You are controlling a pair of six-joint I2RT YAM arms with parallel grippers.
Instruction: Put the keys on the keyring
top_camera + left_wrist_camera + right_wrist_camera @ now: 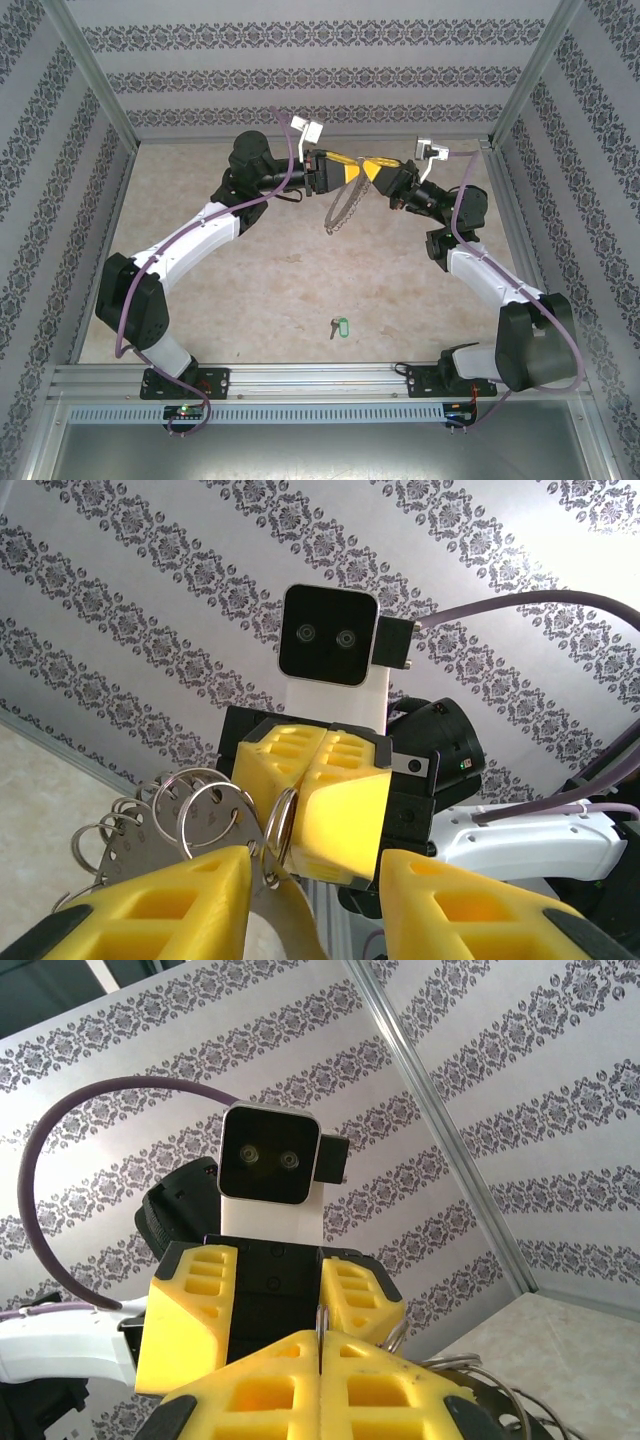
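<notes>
Both arms meet above the back middle of the table. My right gripper (380, 173) (320, 1345) is shut on the keyring (344, 212), pinching a thin wire loop between its yellow fingertips. The rest of the ring and its silvery pieces hang below like a chain. My left gripper (345, 170) (318, 880) faces it, open, its two yellow fingers standing either side of the right gripper's tips. The keyring's loops (205, 805) lie against the left gripper's left finger. The keys (338, 327), a small silvery key with a green tag, lie on the table near the front edge, far from both grippers.
Patterned walls (320, 80) close in the back and both sides, with metal posts (95, 75) at the corners. An aluminium rail (320, 378) runs along the near edge between the arm bases. The beige tabletop (250, 290) lies between the arms.
</notes>
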